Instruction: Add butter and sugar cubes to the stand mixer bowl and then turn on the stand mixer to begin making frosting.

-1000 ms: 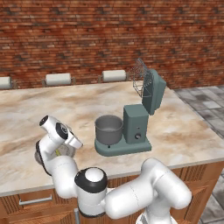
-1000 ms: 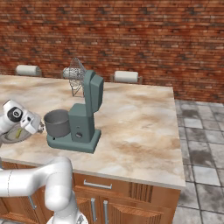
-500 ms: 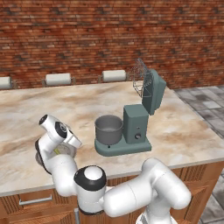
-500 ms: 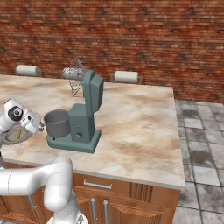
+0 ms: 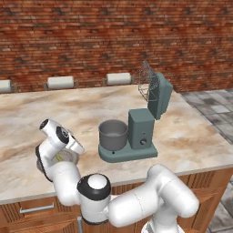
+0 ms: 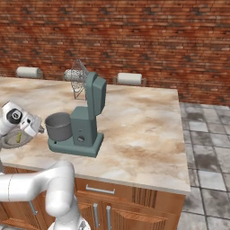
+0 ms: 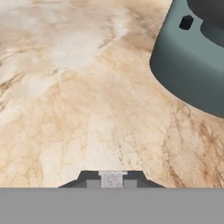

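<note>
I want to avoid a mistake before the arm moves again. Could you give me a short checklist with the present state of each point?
1. Head of the stand mixer tilted back, whisk clear of the bowl: ok.
2. Bowl seated on the mixer base, opening free: ok.
3. Sugar cube between the fingers: ok, a pale block sits between them.
4. Cube lifted off the plate: cannot tell.
5. Butter on the plate, waiting: ok, a yellow bit shows beside the hand.
6. Second sugar cube located: cannot tell.
</note>
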Robot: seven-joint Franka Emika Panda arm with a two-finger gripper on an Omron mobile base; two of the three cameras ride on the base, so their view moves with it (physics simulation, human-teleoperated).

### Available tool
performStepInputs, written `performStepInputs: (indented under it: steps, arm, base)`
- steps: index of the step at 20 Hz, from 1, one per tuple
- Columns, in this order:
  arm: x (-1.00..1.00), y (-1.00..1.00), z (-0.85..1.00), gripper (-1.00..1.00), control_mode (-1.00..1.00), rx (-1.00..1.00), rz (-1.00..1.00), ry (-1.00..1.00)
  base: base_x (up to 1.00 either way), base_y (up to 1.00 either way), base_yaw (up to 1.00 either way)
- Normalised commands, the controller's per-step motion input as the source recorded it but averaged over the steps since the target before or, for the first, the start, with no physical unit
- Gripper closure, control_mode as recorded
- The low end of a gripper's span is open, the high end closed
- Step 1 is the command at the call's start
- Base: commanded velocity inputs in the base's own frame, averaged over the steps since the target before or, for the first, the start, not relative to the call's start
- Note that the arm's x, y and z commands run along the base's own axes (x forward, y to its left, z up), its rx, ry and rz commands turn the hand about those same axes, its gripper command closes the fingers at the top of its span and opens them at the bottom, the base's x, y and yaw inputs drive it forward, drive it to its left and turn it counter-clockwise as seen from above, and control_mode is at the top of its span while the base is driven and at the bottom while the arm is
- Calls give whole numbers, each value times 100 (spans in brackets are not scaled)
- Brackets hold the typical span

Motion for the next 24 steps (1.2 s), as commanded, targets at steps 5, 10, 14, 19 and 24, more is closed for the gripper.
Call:
performStepInputs:
  steps: [5, 10, 14, 19, 24]
  arm:
    - [-19, -5, 80, 100, -100, 1, -2, -13]
    - [-21, -24, 99, 100, -100, 3, -6, -12]
    - [-32, -42, 92, 100, -100, 1, -7, -8]
    - [-28, -39, 73, 100, -100, 0, -9, -4]
    - [-16, -51, 31, 100, -100, 0, -11, 0]
  base:
    - [0, 0, 0]
    - [0, 0, 0]
    - [0, 0, 0]
    - [0, 0, 0]
    - [0, 0, 0]
